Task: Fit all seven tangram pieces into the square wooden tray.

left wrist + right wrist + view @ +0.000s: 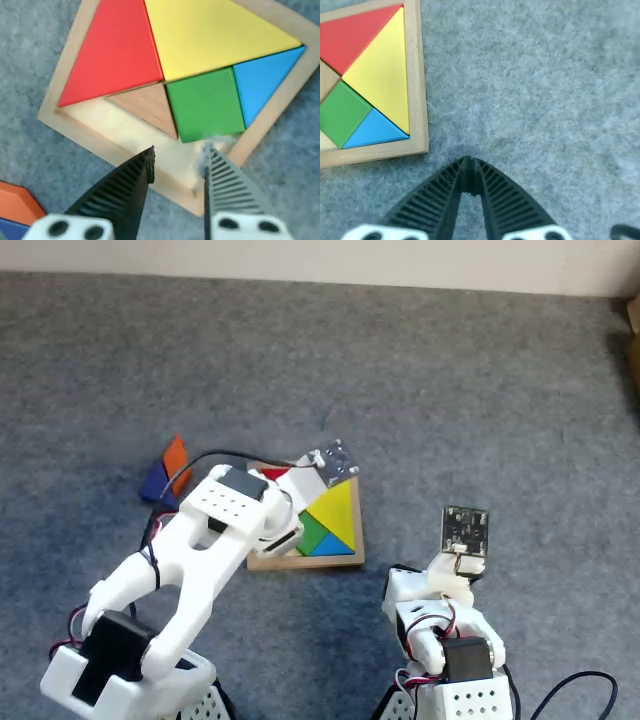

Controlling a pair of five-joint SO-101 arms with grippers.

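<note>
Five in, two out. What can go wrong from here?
1. The orange piece and dark blue piece lie touching on the carpet; gripping one may drag the other.
2. The left gripper, open, hangs over the tray and its bare strip beside the green square; a dip could knock seated pieces loose.

Indoor robot bench setup, probably lab or hobby room; exact kind unclear. Grey short-pile carpet (450, 380) as work surface. Pale wall strip (300, 258) along far edge. Two white plastic arms, left arm (200, 550) and right arm (440, 625). Exposed black cable (240, 453).
</note>
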